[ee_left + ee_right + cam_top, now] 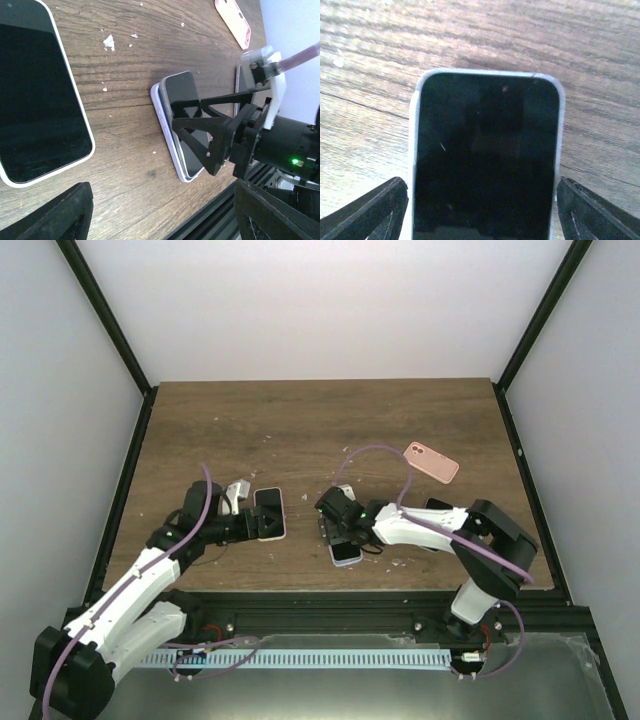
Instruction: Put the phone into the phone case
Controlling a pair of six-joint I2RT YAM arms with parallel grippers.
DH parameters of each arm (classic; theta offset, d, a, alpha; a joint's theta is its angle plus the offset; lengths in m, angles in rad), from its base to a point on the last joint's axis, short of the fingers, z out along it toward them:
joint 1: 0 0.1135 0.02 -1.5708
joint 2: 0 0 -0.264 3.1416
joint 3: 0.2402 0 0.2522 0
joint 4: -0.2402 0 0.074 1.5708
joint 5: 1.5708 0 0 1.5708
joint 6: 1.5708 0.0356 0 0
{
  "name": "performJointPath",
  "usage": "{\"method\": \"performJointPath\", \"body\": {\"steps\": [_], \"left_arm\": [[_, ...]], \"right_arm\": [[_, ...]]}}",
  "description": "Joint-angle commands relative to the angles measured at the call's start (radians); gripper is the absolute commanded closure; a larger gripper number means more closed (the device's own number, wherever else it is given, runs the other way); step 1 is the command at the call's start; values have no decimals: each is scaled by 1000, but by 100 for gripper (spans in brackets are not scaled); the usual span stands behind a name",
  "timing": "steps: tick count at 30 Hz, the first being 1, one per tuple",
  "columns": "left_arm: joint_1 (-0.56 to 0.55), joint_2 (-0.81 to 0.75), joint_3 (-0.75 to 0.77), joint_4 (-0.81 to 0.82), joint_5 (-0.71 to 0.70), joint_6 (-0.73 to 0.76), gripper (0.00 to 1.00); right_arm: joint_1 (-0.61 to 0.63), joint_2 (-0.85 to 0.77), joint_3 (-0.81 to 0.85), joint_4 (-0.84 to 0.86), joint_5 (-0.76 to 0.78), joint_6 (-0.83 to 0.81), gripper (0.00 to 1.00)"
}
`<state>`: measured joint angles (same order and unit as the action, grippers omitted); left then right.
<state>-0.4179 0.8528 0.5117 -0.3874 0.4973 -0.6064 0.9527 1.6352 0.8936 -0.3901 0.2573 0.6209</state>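
A black-screened phone (485, 155) lies in a pale lavender case (161, 107) near the table's front edge, and also shows in the top view (346, 552). Its edges look slightly offset from the case rim. My right gripper (340, 528) is open directly over it. Its fingers (375, 210) straddle the phone's two long sides in the right wrist view. My left gripper (256, 523) is open and empty above a second phone with a white rim (270, 513), which also shows in the left wrist view (40, 90). That gripper's fingertips (65, 215) hang over the white-rimmed phone.
A pink phone case (431, 462) lies at the back right, and shows in the left wrist view too (232, 22). White crumbs (108, 42) dot the wooden table (300, 430). A black rail (330, 595) runs along the front edge.
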Motion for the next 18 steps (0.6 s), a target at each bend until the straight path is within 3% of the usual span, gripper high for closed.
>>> {"method": "performJointPath", "body": {"steps": [1, 10, 18], "left_arm": [[-2, 11, -4, 12, -3, -5, 21], [-2, 25, -2, 24, 6, -15, 23], [-34, 62, 0, 52, 1, -36, 27]], "right_arm": [[6, -70, -1, -7, 17, -18, 17], [0, -107, -31, 27, -31, -51, 19], [-126, -206, -137, 138, -166, -90, 41]]}}
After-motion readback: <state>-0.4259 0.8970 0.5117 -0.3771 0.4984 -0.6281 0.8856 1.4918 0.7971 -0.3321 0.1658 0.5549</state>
